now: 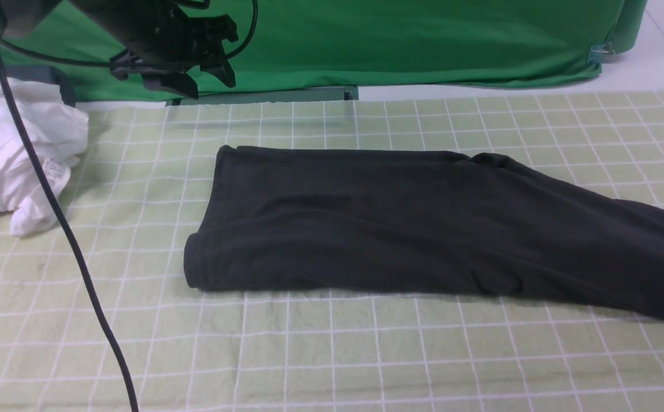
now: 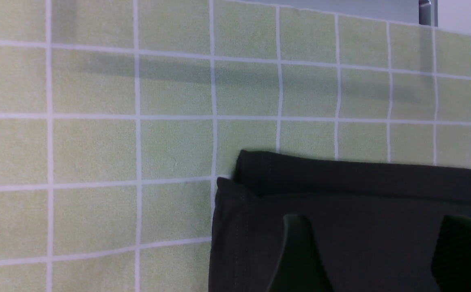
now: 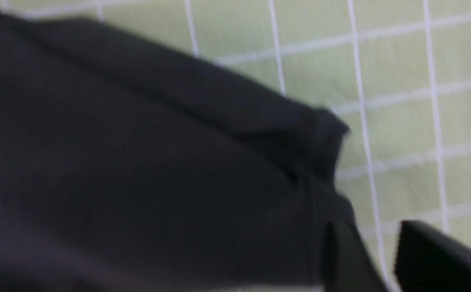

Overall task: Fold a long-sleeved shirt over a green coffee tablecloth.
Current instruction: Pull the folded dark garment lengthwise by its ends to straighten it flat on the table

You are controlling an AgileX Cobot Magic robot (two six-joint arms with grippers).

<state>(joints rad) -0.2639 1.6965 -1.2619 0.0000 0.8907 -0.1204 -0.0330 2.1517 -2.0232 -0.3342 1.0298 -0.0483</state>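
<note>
We see the long-sleeved shirt (image 1: 394, 217) lying flat on the green coffee tablecloth (image 1: 332, 355). It is folded into a long dark band that runs from left of the cloth's middle out to its right edge. Its left end is squared off and its right end slants toward the near right corner. The left gripper (image 1: 209, 83) hangs in the air above the far left part of the cloth. Its fingers (image 2: 296, 259) are spread wide and hold nothing, with the shirt's left end below them. The right gripper (image 3: 383, 255) shows only in its own blurred wrist view, beside an edge of the shirt. Its fingers stand a narrow gap apart, and we see bare cloth between them. A crumpled white garment (image 1: 17, 154) sits at the left edge, and plain deep green fabric (image 1: 423, 40) hangs beyond the far edge.
</note>
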